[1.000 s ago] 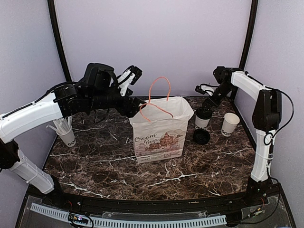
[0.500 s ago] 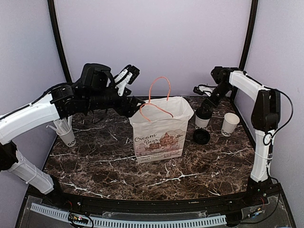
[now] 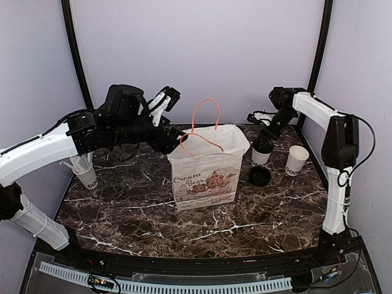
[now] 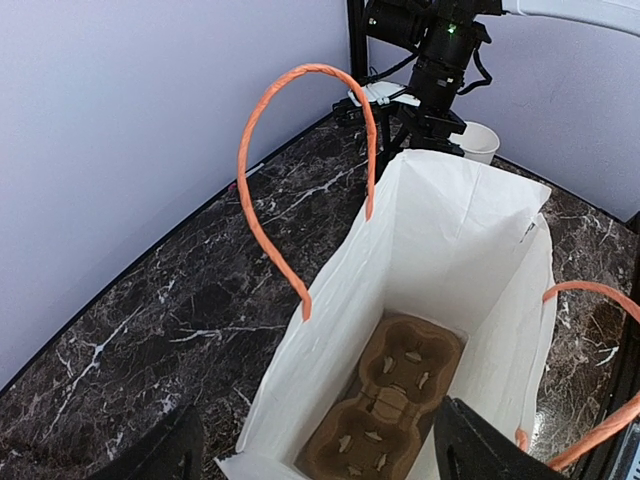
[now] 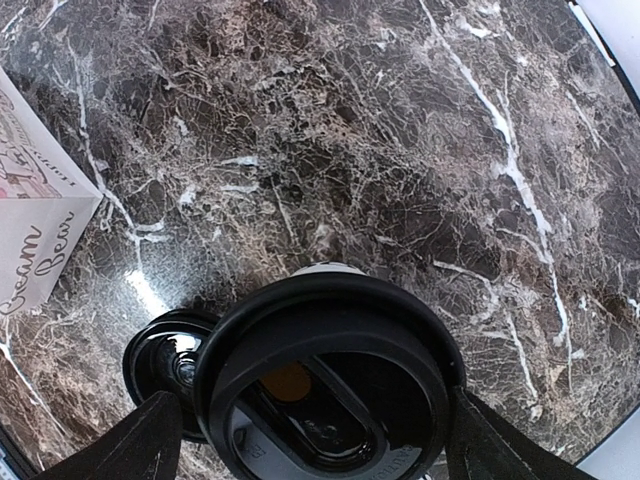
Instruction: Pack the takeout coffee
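The takeout coffee (image 3: pixel 260 157), a white cup with a black lid (image 5: pixel 330 385), stands on the table right of the paper bag (image 3: pixel 205 171). My right gripper (image 3: pixel 263 146) is down over it. Its open jaws stand on either side of the lid, with a small gap on one side. My left gripper (image 3: pixel 176 138) is open at the bag's left rim. The left wrist view looks down into the open bag (image 4: pixel 450 230), where a brown cardboard cup carrier (image 4: pixel 395 400) lies on the bottom. Its fingers (image 4: pixel 478 448) show at the lower corners.
A loose black lid (image 3: pixel 260 176) lies in front of the coffee and also shows in the right wrist view (image 5: pixel 155 365). A plain white cup (image 3: pixel 297 160) stands at the far right. A cup of wrapped straws (image 3: pixel 86 174) stands at the left. Orange bag handles (image 3: pixel 205 116) stick up.
My right arm's wrist has barely moved above the coffee. My left arm has edged a little by the bag's rim. The cup and bag have not moved.
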{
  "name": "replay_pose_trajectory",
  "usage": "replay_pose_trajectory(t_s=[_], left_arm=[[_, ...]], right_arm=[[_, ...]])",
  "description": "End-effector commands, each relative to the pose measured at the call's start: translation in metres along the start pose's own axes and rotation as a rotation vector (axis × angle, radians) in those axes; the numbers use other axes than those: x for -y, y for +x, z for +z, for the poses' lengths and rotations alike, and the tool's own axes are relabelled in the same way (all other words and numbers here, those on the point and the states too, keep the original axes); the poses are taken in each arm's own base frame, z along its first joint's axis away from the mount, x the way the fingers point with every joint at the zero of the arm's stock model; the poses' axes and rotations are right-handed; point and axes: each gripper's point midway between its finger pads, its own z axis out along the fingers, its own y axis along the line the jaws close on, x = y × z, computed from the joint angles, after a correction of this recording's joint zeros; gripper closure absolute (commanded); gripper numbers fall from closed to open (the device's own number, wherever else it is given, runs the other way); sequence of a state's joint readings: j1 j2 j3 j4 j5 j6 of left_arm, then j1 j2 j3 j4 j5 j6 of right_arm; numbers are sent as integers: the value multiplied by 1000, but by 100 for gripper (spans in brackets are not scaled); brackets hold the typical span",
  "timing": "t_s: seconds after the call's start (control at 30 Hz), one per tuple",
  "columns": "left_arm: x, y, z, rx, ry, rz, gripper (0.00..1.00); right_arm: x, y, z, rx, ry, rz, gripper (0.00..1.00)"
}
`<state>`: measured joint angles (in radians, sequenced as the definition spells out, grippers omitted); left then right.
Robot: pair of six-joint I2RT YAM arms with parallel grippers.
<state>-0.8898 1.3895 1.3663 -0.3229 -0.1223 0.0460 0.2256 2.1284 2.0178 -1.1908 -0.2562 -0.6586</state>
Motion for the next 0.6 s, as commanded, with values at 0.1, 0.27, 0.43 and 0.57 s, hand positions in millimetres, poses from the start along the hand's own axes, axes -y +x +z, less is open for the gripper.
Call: replay_pose_trajectory(t_s=[0.1,0.27,0.43,0.57], left_arm=[[-2,-10,-10,47,6,-22,18],[-1,-9,-10,46,9,-23,18],[-1,-9,-10,47,7,-21,18],[-2,-8,-11,46,4,-24,18]], right_arm=[[2,2,3,-22,4,17,13],[0,3,1,-27,-2,19,20],[-3,7,1,-49,12,14,21],[-2,14,8,-83,58,-2,18]])
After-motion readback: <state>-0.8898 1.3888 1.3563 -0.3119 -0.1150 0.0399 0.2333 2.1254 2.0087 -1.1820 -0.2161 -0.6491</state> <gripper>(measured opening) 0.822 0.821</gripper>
